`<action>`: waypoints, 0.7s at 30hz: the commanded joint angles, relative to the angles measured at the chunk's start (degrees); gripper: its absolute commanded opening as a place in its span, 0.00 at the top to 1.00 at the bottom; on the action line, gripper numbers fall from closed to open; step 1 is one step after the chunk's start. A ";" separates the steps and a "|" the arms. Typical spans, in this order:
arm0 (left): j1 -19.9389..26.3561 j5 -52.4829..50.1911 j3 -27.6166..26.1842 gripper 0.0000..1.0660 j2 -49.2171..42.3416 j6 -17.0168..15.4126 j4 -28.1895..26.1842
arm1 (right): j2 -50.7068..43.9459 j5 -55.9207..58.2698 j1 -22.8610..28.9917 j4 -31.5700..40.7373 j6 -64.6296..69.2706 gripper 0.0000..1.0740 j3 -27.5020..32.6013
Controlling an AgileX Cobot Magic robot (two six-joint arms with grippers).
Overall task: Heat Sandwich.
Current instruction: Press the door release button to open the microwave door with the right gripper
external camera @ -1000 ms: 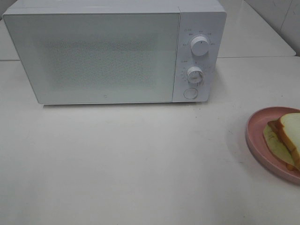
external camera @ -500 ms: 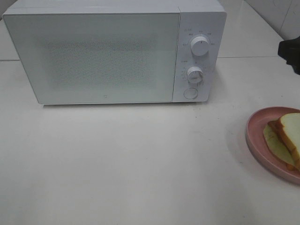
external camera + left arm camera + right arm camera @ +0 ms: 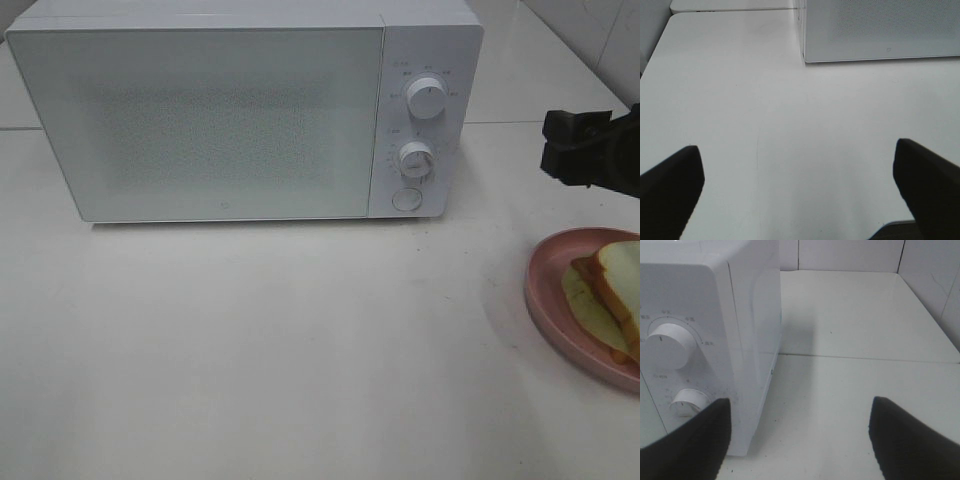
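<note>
**Sandwich on plate at table edge; microwave shut; both claws wide**

The sandwich (image 3: 615,288) is seen lying on a pink plate (image 3: 543,285) at the right edge of the high view, both partly cut off by the frame. White bread, brown crust and a pale filling are made out. The plate rests on the white table (image 3: 300,350), well apart from the microwave (image 3: 245,110) and to its right front.

The microwave door (image 3: 200,125) is shut. On the control panel an upper knob (image 3: 427,99), a lower knob (image 3: 415,159) and a round button (image 3: 406,199) are noted.

The right gripper (image 3: 800,440) is held above the table beside the microwave's panel end, behind the plate. Its jaws are spread wide and only table is seen between them. No contact with the plate or the microwave is observed.

The left gripper (image 3: 799,190) is shown only by its wrist camera. Its jaws are spread wide over bare table, with the microwave's lower front corner ahead of them.
</note>
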 commanded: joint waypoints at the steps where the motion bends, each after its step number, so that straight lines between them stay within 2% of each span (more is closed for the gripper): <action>1: -0.34 -0.80 0.06 0.08 -1.32 -0.11 -0.11 | 2.06 -6.76 3.55 6.07 -5.16 0.31 0.92; 4: -0.34 -0.80 0.06 0.08 -1.32 -0.11 -0.11 | 6.02 -11.57 8.77 11.69 -7.16 0.31 1.15; 12: -0.34 -0.80 0.06 0.08 -1.32 -0.11 -0.11 | 13.29 -19.48 16.73 21.66 -7.05 0.31 1.15; 13: -0.34 -0.80 0.06 0.08 -1.32 -0.11 -0.11 | 15.47 -21.43 19.14 23.95 -7.05 0.31 1.15; 21: -0.34 -0.80 0.06 0.08 -1.32 -0.11 -0.11 | 21.03 -24.64 25.67 30.19 -5.67 0.31 0.23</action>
